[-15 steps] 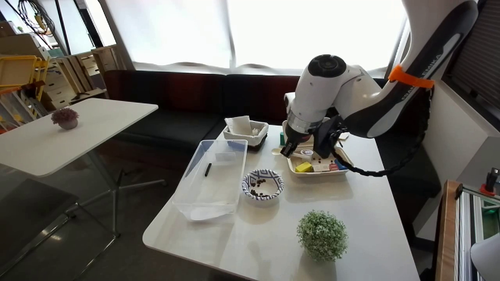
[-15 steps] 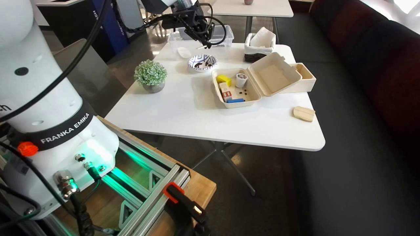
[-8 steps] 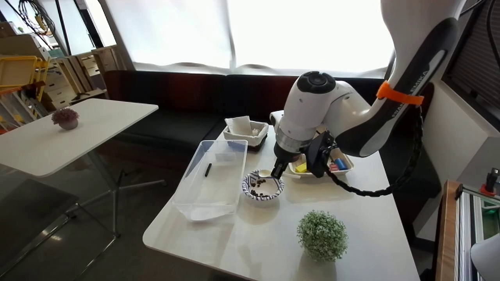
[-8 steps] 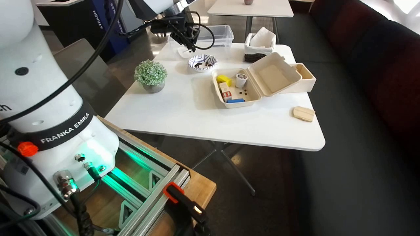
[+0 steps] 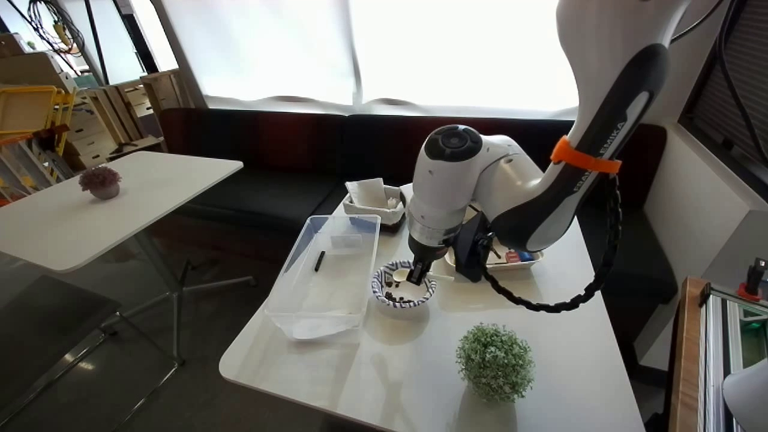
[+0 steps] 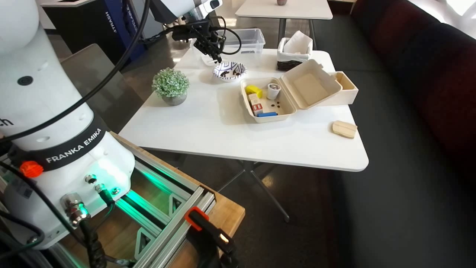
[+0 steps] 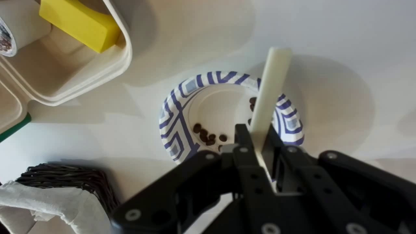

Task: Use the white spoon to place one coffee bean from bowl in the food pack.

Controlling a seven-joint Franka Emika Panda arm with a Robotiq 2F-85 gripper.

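Wrist view: the claw [image 7: 256, 133] is clamped on the white spoon [image 7: 271, 92] by its handle, whose free end reaches past the rim of the patterned bowl [image 7: 177, 146]. Coffee beans [image 7: 210, 142] lie in the bowl, several bunched together. A corner of the food box [image 7: 126, 55] shows near it, with a yellow block [image 7: 81, 26] inside, and a dark wicker basket [image 7: 71, 177] lined with white cloth [image 7: 55, 198] sits apart from the bowl. In an exterior view, the scoop [image 5: 400, 275] is seen over the inside of the bowl; whether it touches the beans cannot be told. A clear tub [image 5: 312, 291] stands just beside the bowl, and a green plant [image 5: 495, 362] sits on the same table [image 5: 558, 336]. In an exterior view, the food box lies with its lid [image 6: 310, 83] folded back, holding the block, a white cup [image 6: 273, 92], a small carton [image 6: 256, 104], a blue thing [image 6: 267, 114] and a few loose beans [image 6: 273, 105].
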